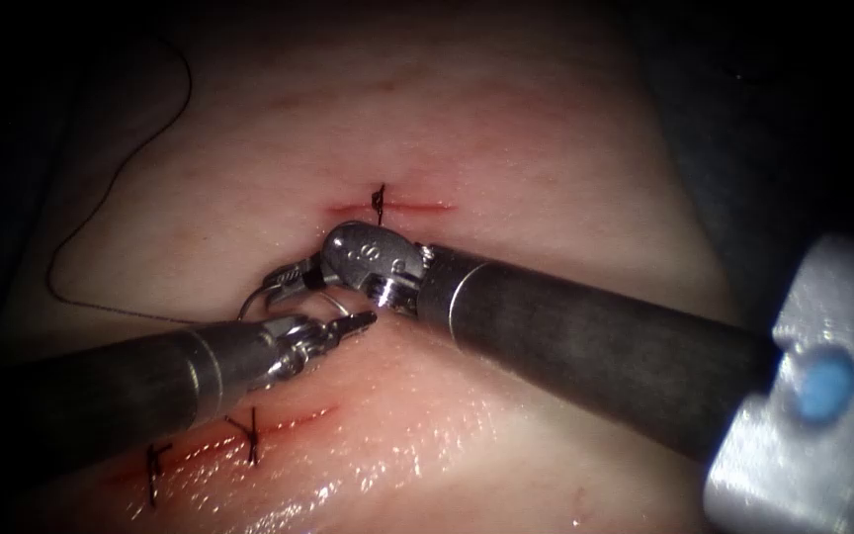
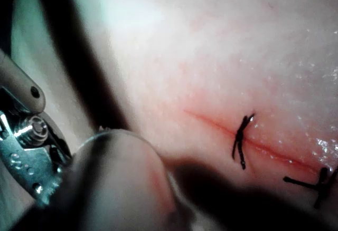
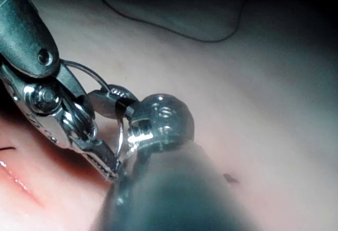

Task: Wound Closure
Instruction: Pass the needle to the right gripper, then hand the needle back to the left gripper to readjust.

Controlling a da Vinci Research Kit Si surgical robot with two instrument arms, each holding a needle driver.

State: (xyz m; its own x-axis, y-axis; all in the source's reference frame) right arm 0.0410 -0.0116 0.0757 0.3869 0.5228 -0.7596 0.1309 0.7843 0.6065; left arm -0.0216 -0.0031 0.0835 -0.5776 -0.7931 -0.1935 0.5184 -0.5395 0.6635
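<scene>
My right tool [image 1: 289,280] has its jaws closed on the curved needle [image 1: 252,300], as far as I can judge somewhere along the body of the curve, not at the tip. The needle hangs free of the tissue [image 1: 546,178], between the upper cut [image 1: 417,207] and the lower cut [image 1: 289,420], left of the upper cut's single stitch [image 1: 380,201]. The left tool [image 1: 353,322] lies just beside it, tips almost touching the right tool's wrist; I cannot tell whether it holds anything. The thread [image 1: 81,222] trails off slack in a wide loop over the tissue's left side. From the left wrist, I see the lower cut with two dark stitches across it, and glistening skin around them. From the right wrist, the needle's thin arc rises past the left tool and runs through my right jaws. I judge the needle light, stiff and smooth, apt to swivel unless gripped flat on its body, well back from the point. The thread is limp and fine, so it could snag. The tissue looks soft, wet and slippery, likely to yield and tear under a hard pull. With both tools crowded together, there is little room between the cuts.
</scene>
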